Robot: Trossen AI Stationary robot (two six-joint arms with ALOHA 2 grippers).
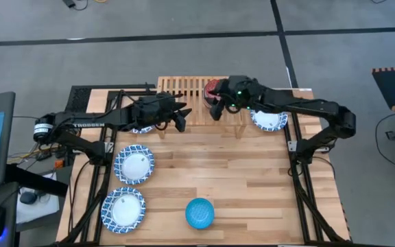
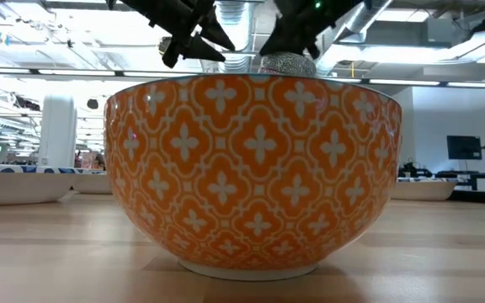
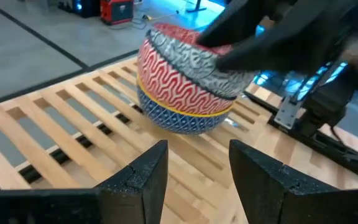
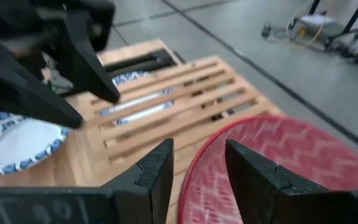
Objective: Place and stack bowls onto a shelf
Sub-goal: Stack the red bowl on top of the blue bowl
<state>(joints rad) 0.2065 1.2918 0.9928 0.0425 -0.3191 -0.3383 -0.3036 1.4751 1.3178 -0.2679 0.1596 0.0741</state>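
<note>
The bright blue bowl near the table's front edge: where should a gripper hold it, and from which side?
Grip the blue bowl by its rim, coming straight down from above. It stands upright and alone, mouth open upward, so one finger can go inside and one outside.

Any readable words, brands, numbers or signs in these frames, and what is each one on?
"TROSSEN": white lettering on the left arm, seen from above.
Nothing else legible: the bowls carry only patterns, the shelf is bare wood, and the background monitor is too small to read.
</note>
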